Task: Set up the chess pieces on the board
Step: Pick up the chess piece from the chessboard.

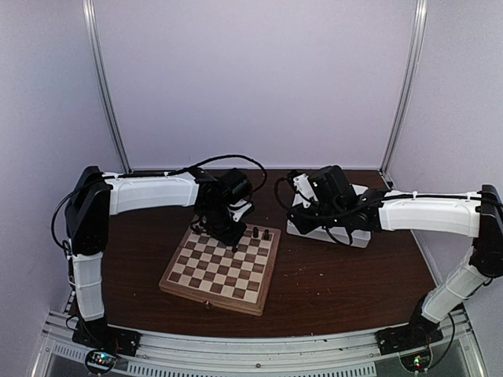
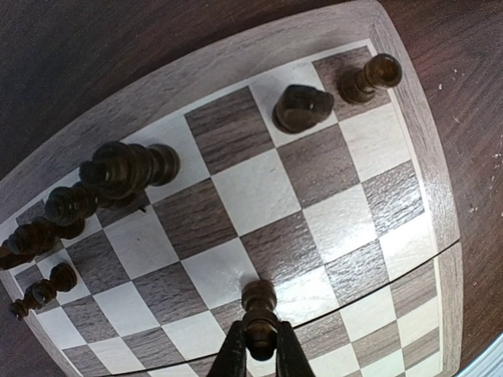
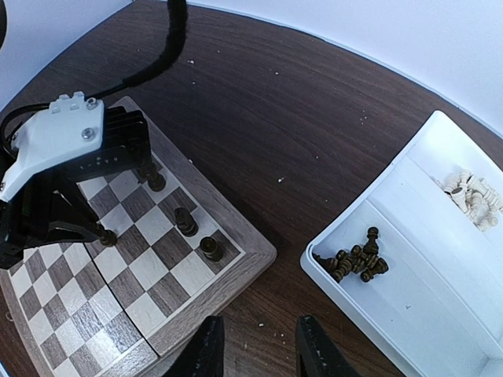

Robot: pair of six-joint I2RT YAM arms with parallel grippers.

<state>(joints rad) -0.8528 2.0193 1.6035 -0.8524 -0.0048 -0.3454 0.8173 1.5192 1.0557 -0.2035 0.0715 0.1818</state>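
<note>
No readable text, label, brand, number or sign in any view. Chessboard (image 1: 220, 271), white tray (image 3: 428, 263), white arm covers (image 1: 153, 192): no legible markings.

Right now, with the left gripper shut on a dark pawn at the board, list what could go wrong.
1. The left gripper pinches the dark pawn close to the fold seam of the board. Released there, it may wobble or tip.
2. The row of dark pieces stands nearby, so a careless lift-off could knock them over.
</note>
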